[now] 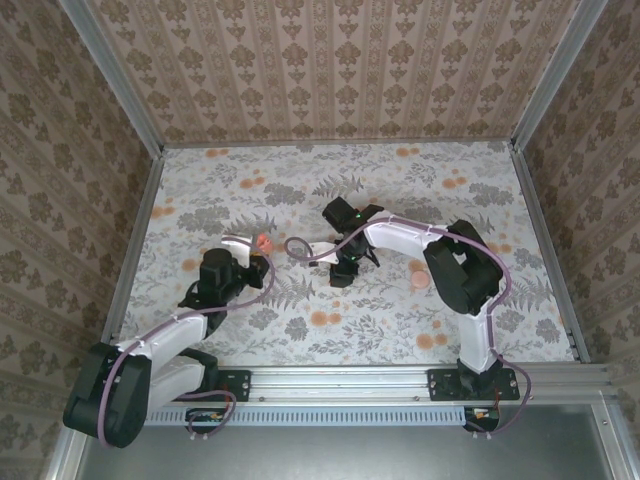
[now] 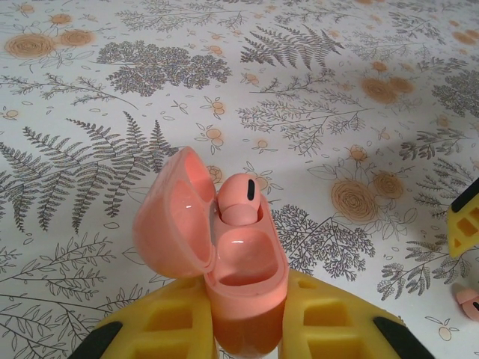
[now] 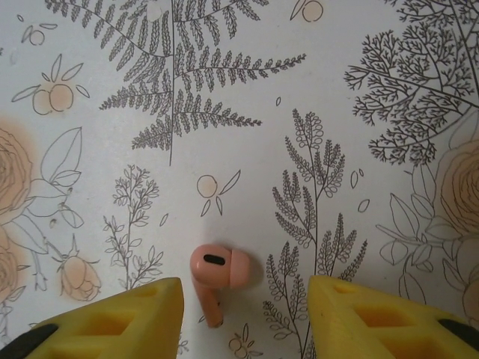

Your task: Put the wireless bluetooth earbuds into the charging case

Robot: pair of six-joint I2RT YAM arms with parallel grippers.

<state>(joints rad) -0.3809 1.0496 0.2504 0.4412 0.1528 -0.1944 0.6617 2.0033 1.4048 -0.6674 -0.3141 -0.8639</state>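
One earbud [image 2: 238, 200] sits in the far slot of the charging case [image 2: 243, 284], whose lid is open and whose lower body is clamped in the left pincer [image 2: 247, 303]. The loose earbud [image 3: 213, 271] lies on the floral surface [image 3: 359, 112] between the spread fingers of the right pincer [image 3: 243, 290], which do not touch it. Small, glossy and rounded, it could squirt sideways or twist as the fingers close, then meet the empty near slot with its stem askew. No brand, label or writing is readable.

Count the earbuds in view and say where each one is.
2. One earbud stands in the open case gripped by the left end effector. The other earbud lies on the table between the right end effector's open fingers.
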